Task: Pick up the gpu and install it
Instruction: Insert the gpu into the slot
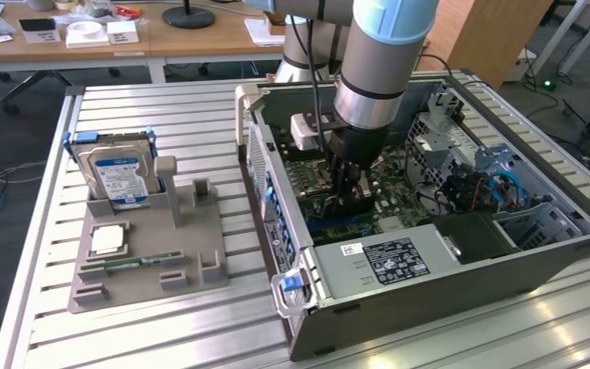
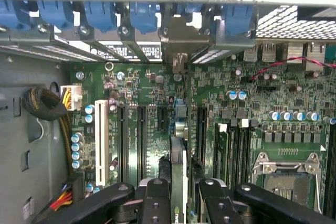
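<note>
My gripper (image 1: 344,201) reaches down inside the open computer case (image 1: 459,284), just above the green motherboard (image 1: 398,204). In the wrist view the gripper (image 2: 178,188) is shut on the gpu (image 2: 178,153). The card shows edge-on as a thin upright strip between the black fingers (image 2: 156,195). It runs along the motherboard's expansion slots toward the rear wall of the case. Its silver end bracket (image 2: 181,38) sits in a rear slot opening among the blue retainer clips (image 2: 144,17). How deep the card sits in its slot is hidden.
A grey parts holder (image 1: 187,231) left of the case carries a silver hard drive (image 1: 120,175), a RAM stick (image 1: 136,261) and a CPU (image 1: 108,238). Black slots (image 2: 140,135), a white slot (image 2: 101,135), the CPU socket (image 2: 286,169) and power cables (image 2: 44,106) surround the card.
</note>
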`<state>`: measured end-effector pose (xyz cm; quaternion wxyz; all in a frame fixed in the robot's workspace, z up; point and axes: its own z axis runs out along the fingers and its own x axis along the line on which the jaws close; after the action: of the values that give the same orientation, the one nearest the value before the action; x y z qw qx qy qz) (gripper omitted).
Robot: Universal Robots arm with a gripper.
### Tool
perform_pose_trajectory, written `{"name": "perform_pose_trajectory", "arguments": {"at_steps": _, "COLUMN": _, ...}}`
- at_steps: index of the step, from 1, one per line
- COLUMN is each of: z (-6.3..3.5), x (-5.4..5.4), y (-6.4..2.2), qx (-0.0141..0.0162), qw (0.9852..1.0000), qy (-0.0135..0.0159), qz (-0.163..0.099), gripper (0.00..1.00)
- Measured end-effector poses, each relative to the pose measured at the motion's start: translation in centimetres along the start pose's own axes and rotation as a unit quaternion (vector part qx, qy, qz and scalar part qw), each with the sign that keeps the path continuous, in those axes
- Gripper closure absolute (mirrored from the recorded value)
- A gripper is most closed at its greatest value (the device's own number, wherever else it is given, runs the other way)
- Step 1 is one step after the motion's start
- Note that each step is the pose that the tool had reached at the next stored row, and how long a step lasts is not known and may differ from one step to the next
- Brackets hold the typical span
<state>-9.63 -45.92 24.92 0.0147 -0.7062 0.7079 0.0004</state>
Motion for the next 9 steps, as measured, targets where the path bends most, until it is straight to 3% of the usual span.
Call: {"name": "perform_pose_trajectory", "arguments": {"at_steps": 9, "z": -0.01, "x": 0.0, "y": 0.0, "qx": -0.0001, "qw": 1.0, "qy": 0.0001, "qz": 0.0, "gripper": 0.75}}
